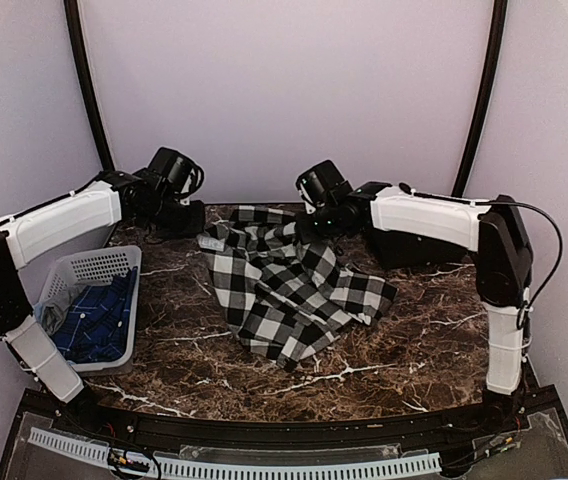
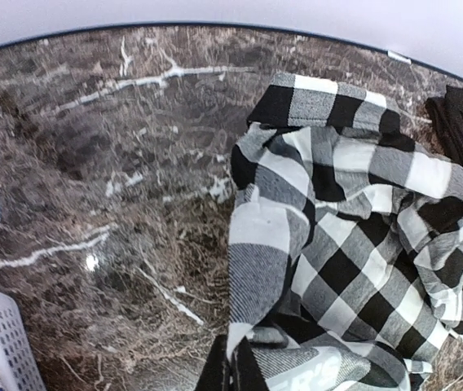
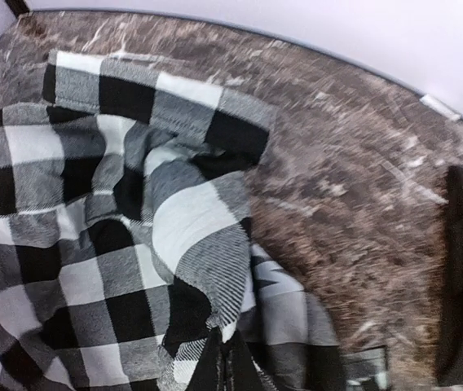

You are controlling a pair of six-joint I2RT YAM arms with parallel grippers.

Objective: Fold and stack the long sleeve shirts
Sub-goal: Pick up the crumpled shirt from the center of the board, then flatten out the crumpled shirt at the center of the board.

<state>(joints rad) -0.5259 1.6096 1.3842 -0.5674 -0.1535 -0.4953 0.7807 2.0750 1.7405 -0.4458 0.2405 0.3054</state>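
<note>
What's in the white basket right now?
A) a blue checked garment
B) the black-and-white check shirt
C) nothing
A: a blue checked garment lies in the white basket; the black-and-white check shirt lies outside it on the table.

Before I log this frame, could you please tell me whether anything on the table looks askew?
Yes: the checked shirt lies crumpled in a twisted heap mid-table, folds overlapping rather than flat. The left pincer and right pincer are each shut on its far edge. Nothing looks spilled or damaged.
</note>
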